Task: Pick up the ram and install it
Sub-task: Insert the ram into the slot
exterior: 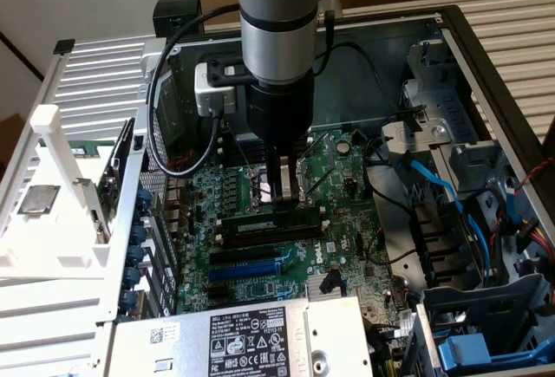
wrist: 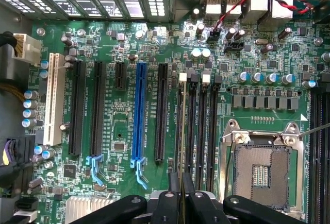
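Note:
The ram (exterior: 260, 221) is a thin green stick with a small white sticker. It stands on edge along the black memory slot nearest the expansion slots (exterior: 270, 238) on the motherboard. My gripper (exterior: 283, 195) comes straight down from above and is shut on the stick's top edge, near its middle. In the wrist view the ram (wrist: 182, 126) shows edge-on as a thin pale line running out from between the black fingers (wrist: 168, 201). It lies in line with the slot that has a white end clip (wrist: 182, 78). I cannot tell whether it is seated in the slot.
The open CPU socket (wrist: 260, 170) lies right beside the memory slots. A blue slot (wrist: 139, 110) and long black expansion slots sit on the other side. Blue cables (exterior: 434, 186) and drive cages fill the case at the exterior view's right. A labelled power supply (exterior: 251, 342) is in front.

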